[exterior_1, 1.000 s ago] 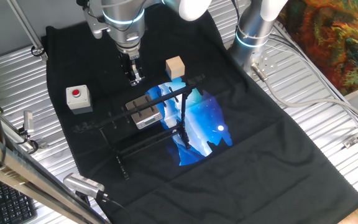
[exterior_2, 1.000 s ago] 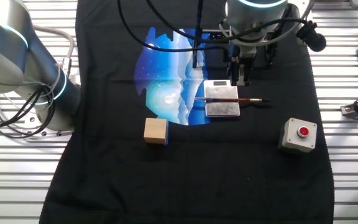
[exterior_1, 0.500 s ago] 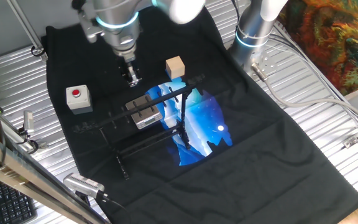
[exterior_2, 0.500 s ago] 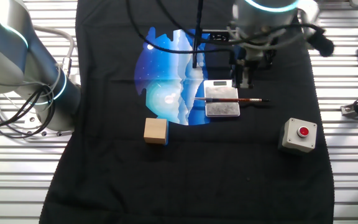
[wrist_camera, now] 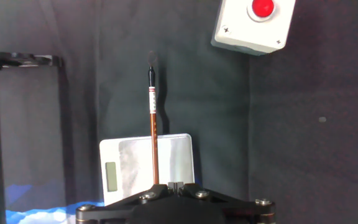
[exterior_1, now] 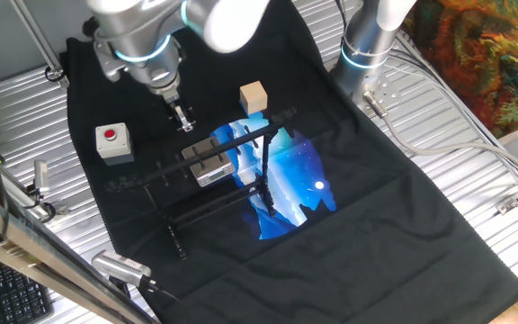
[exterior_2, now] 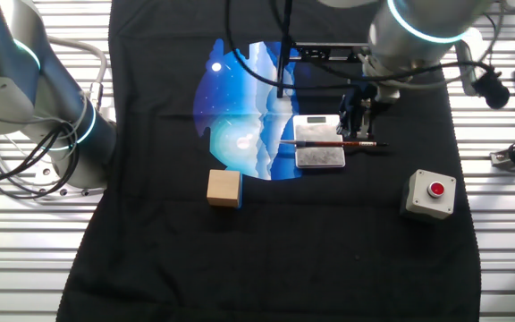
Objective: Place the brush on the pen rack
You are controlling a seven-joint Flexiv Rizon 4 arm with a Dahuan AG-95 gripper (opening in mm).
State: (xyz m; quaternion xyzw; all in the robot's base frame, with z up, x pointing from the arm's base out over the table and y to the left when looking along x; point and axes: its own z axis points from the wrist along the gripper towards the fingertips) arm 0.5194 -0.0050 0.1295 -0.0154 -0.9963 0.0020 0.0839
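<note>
Above the black cloth [exterior_2: 266, 259], the gripper [exterior_2: 358, 114] was seen hanging beside the digital scale, with nothing held; whether its jaws stood apart or together could not be told, since the hand view was cut off by the gripper's dark base at the bottom edge. The brush [exterior_2: 329, 143] was laid across the digital scale, its reddish-brown shaft resting on the grey top and its dark end reaching out past the scale's edge over the cloth. The cloth was spread over a ribbed metal table [exterior_1: 475, 180], and a blue and white print [exterior_2: 240, 116] was shown on the cloth just beside the scale. A grey box with a red button [exterior_2: 431, 194] was set near the scale on the cloth, and a plain wooden cube [exterior_2: 224, 189] was placed apart on the other side. Long thin black rods [exterior_1: 250, 135] were seen crossing over the print beside the scale. A second robot arm [exterior_2: 25, 80] was stood at the table's edge, with cables trailing by it.
</note>
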